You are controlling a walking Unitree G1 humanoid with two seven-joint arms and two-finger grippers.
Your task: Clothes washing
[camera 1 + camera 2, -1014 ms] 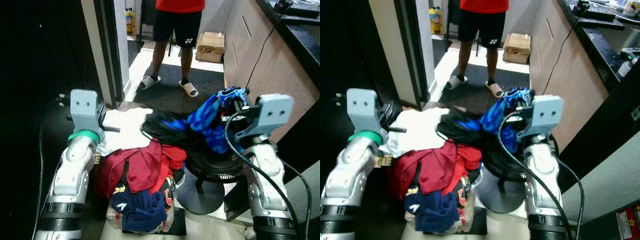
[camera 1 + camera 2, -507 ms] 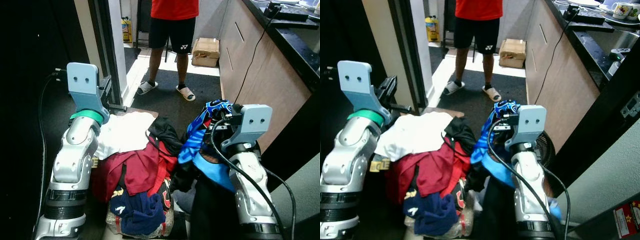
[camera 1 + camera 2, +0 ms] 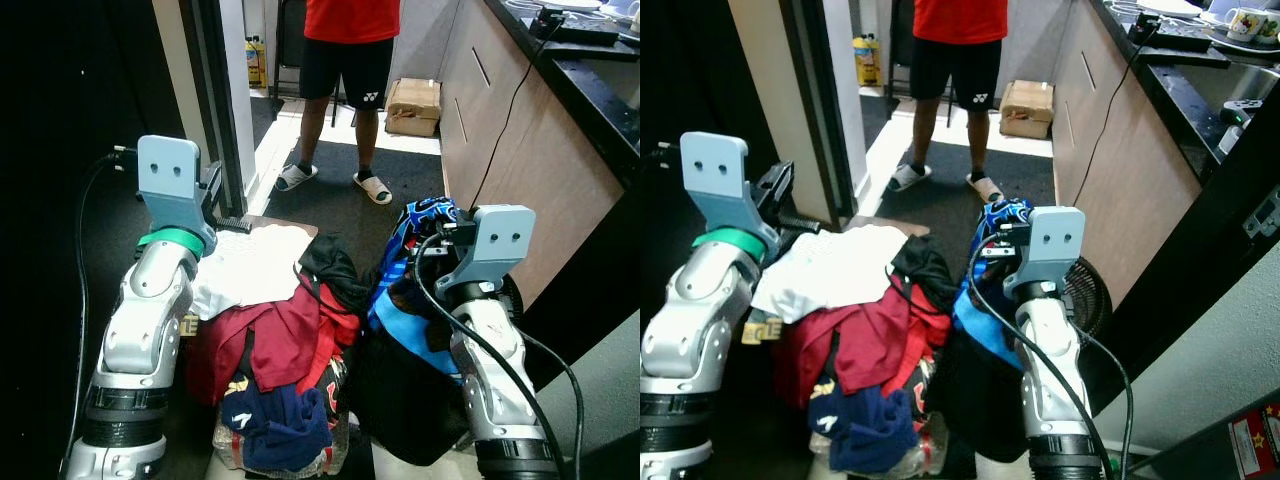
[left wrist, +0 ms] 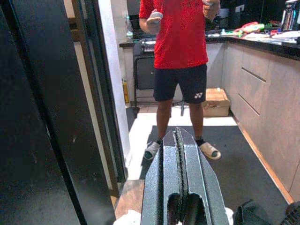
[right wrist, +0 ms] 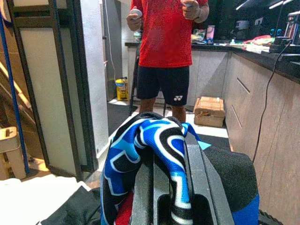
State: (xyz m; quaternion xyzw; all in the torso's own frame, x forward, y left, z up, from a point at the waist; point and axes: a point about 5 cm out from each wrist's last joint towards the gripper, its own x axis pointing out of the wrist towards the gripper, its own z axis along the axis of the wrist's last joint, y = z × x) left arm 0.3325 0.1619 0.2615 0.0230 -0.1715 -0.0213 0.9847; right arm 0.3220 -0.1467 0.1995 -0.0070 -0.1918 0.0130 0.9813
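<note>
A heap of clothes lies on the floor before me: a white garment point(image 3: 252, 262) on top, a black one point(image 3: 330, 265), a red one point(image 3: 275, 335) and a navy one point(image 3: 282, 420). My right gripper point(image 3: 430, 228) is shut on a blue, black and white patterned garment point(image 5: 154, 136), which drapes over its fingers and hangs down with dark cloth point(image 3: 405, 395) to the floor right of the heap. My left gripper point(image 4: 178, 140) is shut with nothing in it, held just above the far left edge of the white garment.
A person point(image 3: 348, 60) in a red shirt, black shorts and slippers stands on the dark mat ahead. A door frame point(image 3: 215, 100) rises at the left, wooden cabinets point(image 3: 520, 150) run along the right. A floor fan point(image 3: 1085, 295) stands behind my right arm. A cardboard box point(image 3: 413, 100) sits by the cabinets.
The view has tilted up. My right gripper still holds the blue garment, which now hangs down with its dark cloth to the floor beside the heap, in front of the fan. My left gripper rose a little.
</note>
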